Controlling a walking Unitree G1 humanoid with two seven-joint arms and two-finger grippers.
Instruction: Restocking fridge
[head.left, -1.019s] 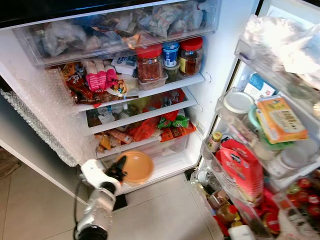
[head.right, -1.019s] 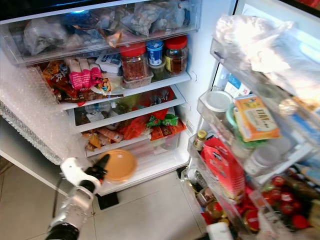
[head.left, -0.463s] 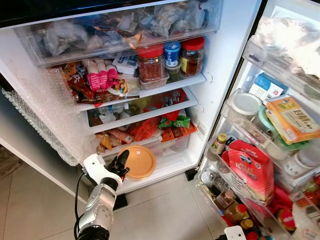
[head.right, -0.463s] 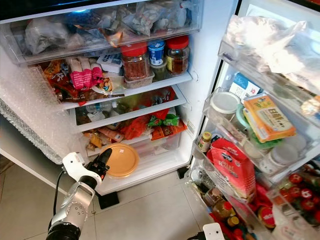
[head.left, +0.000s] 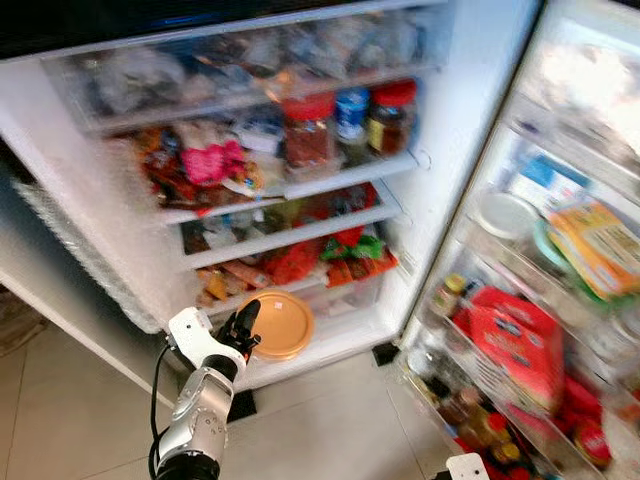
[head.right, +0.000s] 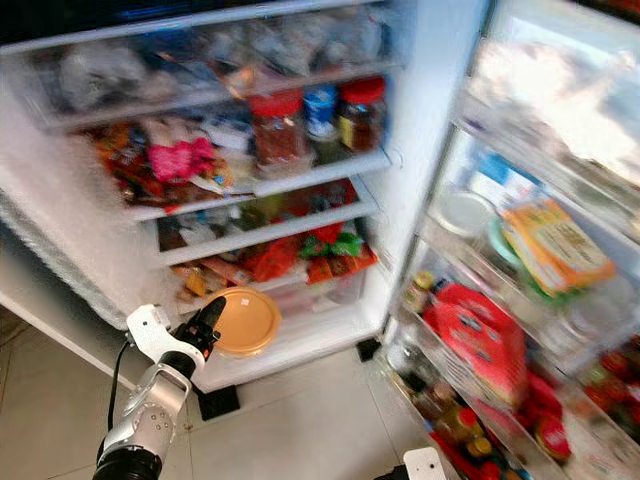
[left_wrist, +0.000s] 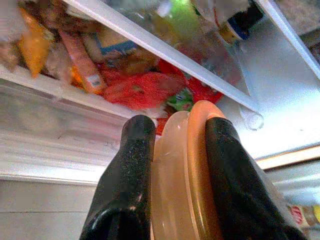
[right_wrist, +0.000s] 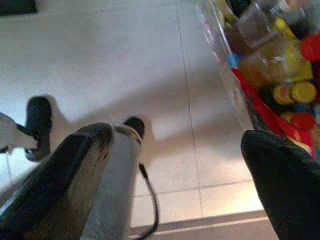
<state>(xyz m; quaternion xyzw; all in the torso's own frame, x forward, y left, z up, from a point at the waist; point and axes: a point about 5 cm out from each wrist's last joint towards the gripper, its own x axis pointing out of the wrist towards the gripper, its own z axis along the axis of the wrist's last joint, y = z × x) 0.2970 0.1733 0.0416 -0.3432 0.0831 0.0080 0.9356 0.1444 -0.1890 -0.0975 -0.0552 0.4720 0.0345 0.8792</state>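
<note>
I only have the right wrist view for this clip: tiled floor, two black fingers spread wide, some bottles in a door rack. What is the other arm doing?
Observer: The left gripper is shut on an orange lidded container, holding it at the fridge's bottom shelf.
Operator: Flat or on edge?
Observer: From the head camera it is tilted, its round lid facing out. In the left wrist view the fingers pinch its rim edge-on.
Operator: What sits just above that spot?
Observer: A clear drawer, and above it red and green packets on a shelf.
</note>
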